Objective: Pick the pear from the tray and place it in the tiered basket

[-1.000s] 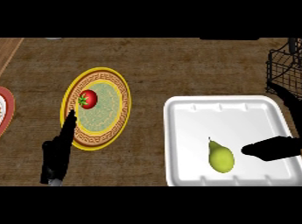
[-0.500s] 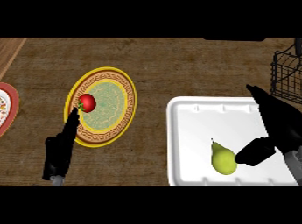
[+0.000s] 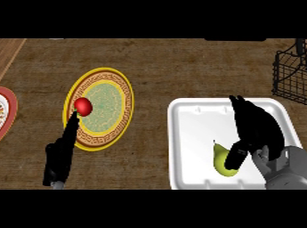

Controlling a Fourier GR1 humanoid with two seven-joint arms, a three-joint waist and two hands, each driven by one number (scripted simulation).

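Right hand (image 3: 256, 127): lower right, fingers spread, thumb over pear.
Yellow-green pear (image 3: 223, 163): just left of palm, long axis upright in frame, on white square tray (image 3: 188, 133).
Nearer hand: right.

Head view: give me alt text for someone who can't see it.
The right hand reaches over a white tray, its thumb over a green pear lying there. The left hand rests by a yellow plate holding a red fruit; a wire basket stands at far right.
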